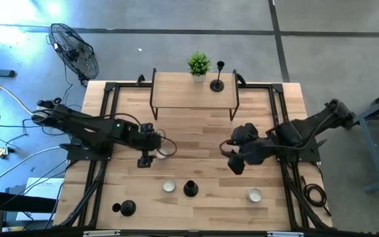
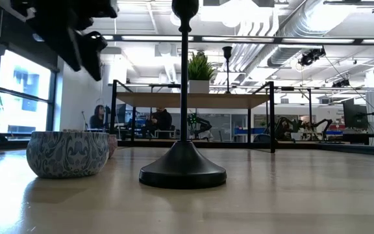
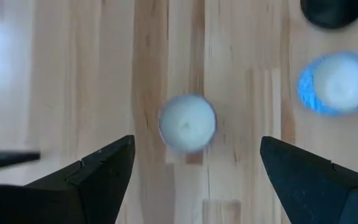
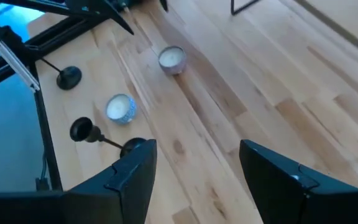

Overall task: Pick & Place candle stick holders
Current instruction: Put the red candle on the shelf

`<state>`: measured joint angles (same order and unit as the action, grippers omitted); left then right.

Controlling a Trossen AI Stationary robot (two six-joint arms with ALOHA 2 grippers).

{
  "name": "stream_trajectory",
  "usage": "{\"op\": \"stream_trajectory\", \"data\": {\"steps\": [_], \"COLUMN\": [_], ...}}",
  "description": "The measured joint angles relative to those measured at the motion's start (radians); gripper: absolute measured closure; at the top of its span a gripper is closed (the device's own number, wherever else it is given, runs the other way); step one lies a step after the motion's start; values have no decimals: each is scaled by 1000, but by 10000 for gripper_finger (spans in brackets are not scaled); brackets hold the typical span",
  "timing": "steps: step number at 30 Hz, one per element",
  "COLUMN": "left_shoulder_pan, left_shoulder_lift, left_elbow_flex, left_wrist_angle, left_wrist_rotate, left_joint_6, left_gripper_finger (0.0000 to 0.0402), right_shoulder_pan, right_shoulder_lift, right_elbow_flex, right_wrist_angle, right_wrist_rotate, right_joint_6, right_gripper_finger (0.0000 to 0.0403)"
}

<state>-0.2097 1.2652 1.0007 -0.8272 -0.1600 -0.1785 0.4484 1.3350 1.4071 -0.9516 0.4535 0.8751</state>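
Note:
Three black candle stick holders show. One stands on the wooden shelf (image 1: 193, 99) at the far side (image 1: 217, 83), next to a potted plant. One stands on its round base near the front centre (image 1: 190, 189) and fills the low view (image 2: 182, 170). One stands at the front left (image 1: 125, 208). My left gripper (image 1: 151, 155) is open and hovers above a small white candle (image 3: 187, 122), touching nothing. My right gripper (image 1: 235, 164) is open and empty right of centre, its fingers (image 4: 197, 152) above bare wood.
A blue-patterned candle bowl (image 1: 169, 186) sits beside the centre holder, and another candle (image 1: 254, 195) at the front right. The potted plant (image 1: 199, 64) stands on the shelf. Black frame rails run along both table sides. A fan (image 1: 74, 49) stands beyond the far left corner.

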Motion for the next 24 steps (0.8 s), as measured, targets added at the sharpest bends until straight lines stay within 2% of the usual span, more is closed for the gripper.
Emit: {"op": "stream_trajectory", "data": {"steps": [6,24], "left_shoulder_pan": [29,108], "left_shoulder_lift": [53,255], "left_elbow_flex": [-1,-1], "left_wrist_angle": [-4,108], "left_wrist_rotate": [70,124], "left_joint_6": [19,42], "left_gripper_finger": [60,60], "right_shoulder_pan": [66,123], "right_shoulder_lift": [0,-47], "right_elbow_flex": [0,1], "right_wrist_angle": [35,24], "right_wrist_rotate": [62,71], "right_joint_6": [-66,-99], "right_gripper_finger": [178,178]}}
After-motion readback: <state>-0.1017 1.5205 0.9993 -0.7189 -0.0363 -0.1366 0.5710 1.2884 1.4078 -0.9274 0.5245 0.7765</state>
